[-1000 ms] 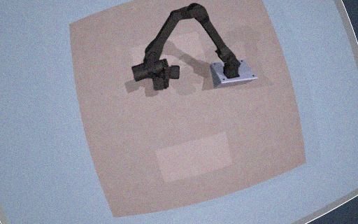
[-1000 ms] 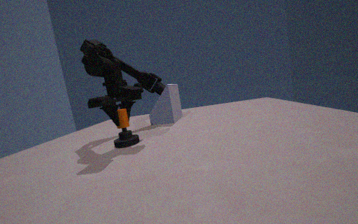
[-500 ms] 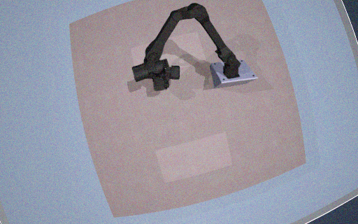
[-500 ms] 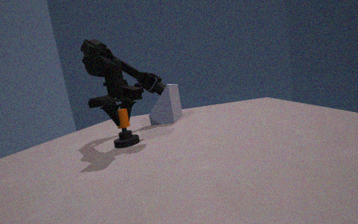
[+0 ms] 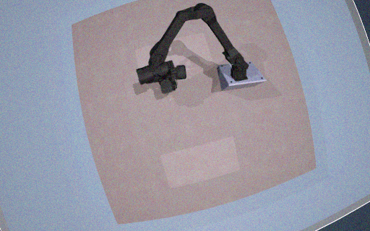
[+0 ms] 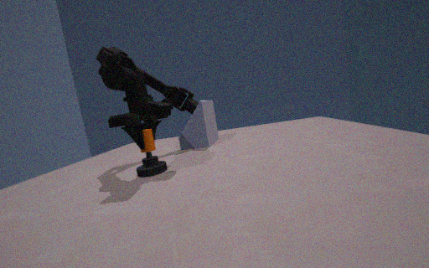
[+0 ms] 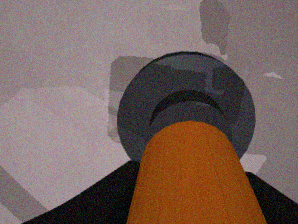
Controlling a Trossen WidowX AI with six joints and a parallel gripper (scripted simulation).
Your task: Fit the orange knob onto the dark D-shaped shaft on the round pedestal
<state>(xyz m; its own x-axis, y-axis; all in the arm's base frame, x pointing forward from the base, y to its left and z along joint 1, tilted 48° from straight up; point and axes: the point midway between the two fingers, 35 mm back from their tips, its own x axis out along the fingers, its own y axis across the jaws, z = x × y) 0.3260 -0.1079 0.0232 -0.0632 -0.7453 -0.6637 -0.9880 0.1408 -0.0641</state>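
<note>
Orange knob held over the pedestal

The black parallel-jaw gripper [image 6: 147, 144] [image 7: 189, 177] is closed on the upright orange cylindrical knob [image 6: 148, 140] [image 7: 192, 175], above the dark, round, stepped pedestal [image 6: 152, 167] [image 7: 185, 75], a short stretch of dark shaft [image 6: 148, 155] showing between them. The black jointed arm [image 5: 170, 36] [image 6: 155, 82] bends high from the pale wedge-shaped base [image 5: 256, 77] [image 6: 208, 126], on the right in the top view, its wrist at left with the fingers pointing down. Whether the knob's hole has started onto the shaft is hard to tell.

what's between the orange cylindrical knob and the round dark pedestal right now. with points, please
A short bare stretch of the dark shaft [image 6: 148, 155] shows between the orange cylindrical knob [image 6: 148, 140] and round dark pedestal [image 6: 152, 168] in the exterior view.
</note>
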